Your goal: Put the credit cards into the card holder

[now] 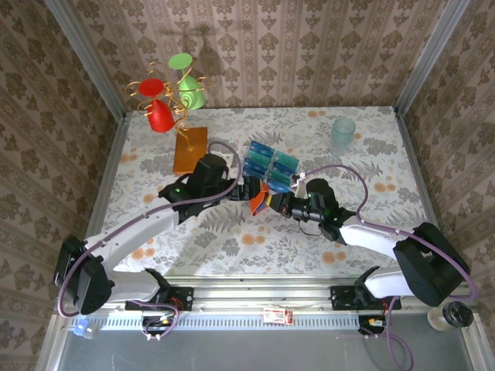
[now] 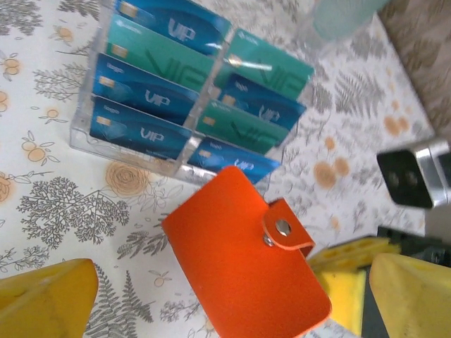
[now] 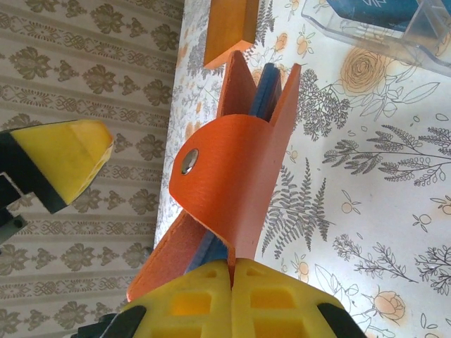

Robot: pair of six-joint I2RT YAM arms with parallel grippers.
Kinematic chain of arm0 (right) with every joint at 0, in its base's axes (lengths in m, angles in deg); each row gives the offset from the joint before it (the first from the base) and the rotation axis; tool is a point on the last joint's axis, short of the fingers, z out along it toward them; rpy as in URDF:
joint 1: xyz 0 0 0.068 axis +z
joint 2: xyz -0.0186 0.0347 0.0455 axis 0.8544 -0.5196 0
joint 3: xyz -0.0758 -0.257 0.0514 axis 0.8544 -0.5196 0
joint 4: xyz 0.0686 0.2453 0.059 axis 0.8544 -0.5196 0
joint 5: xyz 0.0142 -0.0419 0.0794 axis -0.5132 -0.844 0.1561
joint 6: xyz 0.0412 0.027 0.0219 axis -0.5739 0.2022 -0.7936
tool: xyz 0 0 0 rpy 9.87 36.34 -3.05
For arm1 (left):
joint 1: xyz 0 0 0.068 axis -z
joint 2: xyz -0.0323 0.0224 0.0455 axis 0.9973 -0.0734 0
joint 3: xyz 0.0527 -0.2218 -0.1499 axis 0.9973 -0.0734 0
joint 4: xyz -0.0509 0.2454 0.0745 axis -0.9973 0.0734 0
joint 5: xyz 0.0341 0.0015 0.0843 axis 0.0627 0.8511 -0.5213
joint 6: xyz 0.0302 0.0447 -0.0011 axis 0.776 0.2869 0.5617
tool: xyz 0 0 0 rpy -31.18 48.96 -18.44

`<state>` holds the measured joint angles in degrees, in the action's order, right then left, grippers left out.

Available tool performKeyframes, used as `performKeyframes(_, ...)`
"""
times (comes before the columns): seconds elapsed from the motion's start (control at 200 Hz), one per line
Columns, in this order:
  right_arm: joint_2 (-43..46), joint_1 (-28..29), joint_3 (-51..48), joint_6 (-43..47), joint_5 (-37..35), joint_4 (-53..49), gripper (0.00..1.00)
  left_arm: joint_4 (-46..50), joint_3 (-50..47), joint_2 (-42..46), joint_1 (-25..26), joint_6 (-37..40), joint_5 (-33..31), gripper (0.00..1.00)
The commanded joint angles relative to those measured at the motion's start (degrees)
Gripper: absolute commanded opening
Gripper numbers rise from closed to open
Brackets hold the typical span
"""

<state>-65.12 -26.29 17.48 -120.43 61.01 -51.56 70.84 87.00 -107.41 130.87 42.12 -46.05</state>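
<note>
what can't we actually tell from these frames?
1. Inside the card holder: right wrist view, its orange covers hide all but a blue edge; count unknown.
2. Back row of credit cards: left wrist view, cut off by the top edge.
3. Card print: top view, too small to read.
4. The cup: left wrist view, blurred, cropped at the top edge.

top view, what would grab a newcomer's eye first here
The bright orange card holder at the middle of the table, pinched in the right gripper, with the open left gripper beside it. Just behind stands a clear rack of blue and teal credit cards. At the far left corner, red and green cups sit on a gold stand.
</note>
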Motion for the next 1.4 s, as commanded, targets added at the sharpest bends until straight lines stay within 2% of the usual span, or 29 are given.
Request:
performKeyframes(0.0, 0.20, -0.06, -0.50, 1.48, 0.49, 1.31, 0.00, 5.56, 3.50, -1.03, 2.56, 7.61, -5.73, 1.00)
performKeyframes(0.415, -0.22, -0.06, -0.87, 1.11, 0.44, 2.23, 0.00, 9.26, 8.25, -7.53, 8.53, 13.60, -12.28, 1.00)
performKeyframes(0.745, 0.11, -0.06, -1.50, 1.12, -0.02, 2.30, 0.00, 11.22, 8.20, -9.71, 9.21, 14.27, -16.45, 1.00)
performKeyframes(1.03, 0.11, -0.15, -2.73, 1.12, -0.91, 2.39, 0.00, 12.47, 5.52, -7.28, 9.28, 12.63, -21.85, 1.00)
performKeyframes(1.395, 0.31, -0.23, -3.85, 1.03, -1.70, 2.47, 0.00, 12.55, 0.67, -6.55, 9.24, 10.83, -22.52, 1.00)
